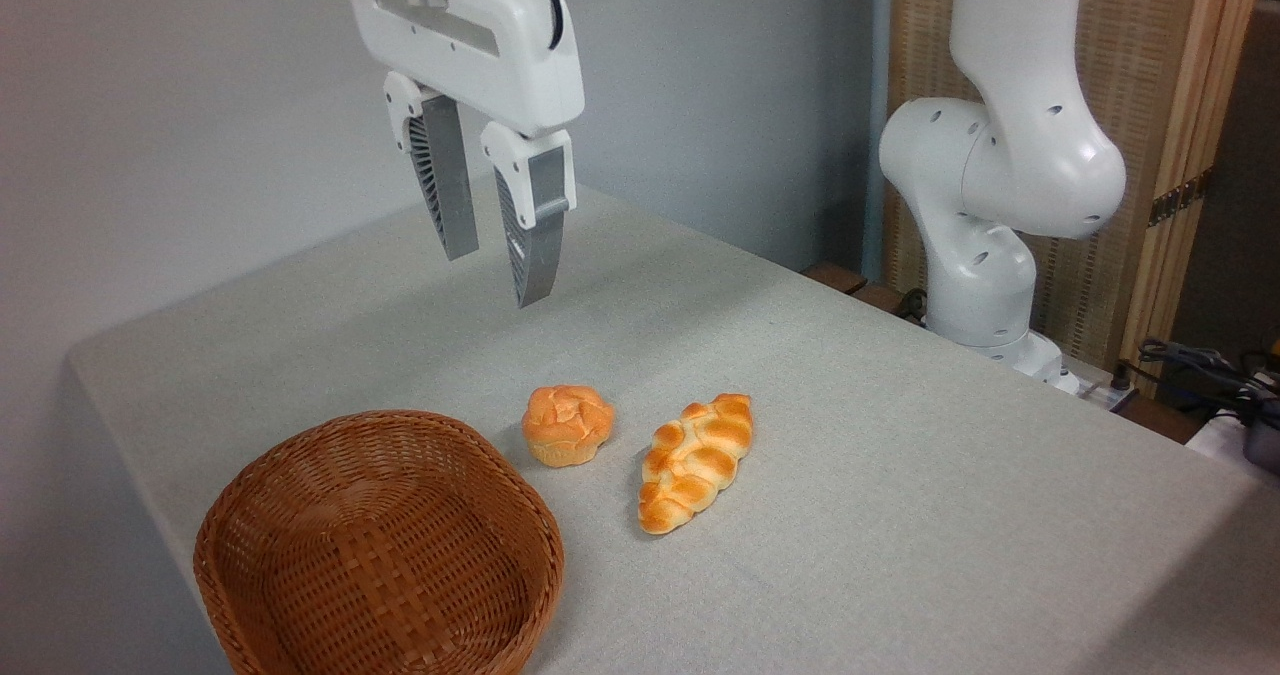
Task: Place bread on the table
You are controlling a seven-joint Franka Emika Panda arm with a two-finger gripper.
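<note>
Braided bread [695, 463] lying flat on the grey worktop [900, 475], just beside a round bun [567, 424] and near, but outside, the wicker basket [380, 545], which appears empty, though its near wall hides part of the floor. The pincer [497, 275] hangs well above, its jaws fully parted and holding nothing. You may judge the task complete. Risk: should you descend again, a fingertip could nudge the bun or roll the loaf toward the worktop edge.
</note>
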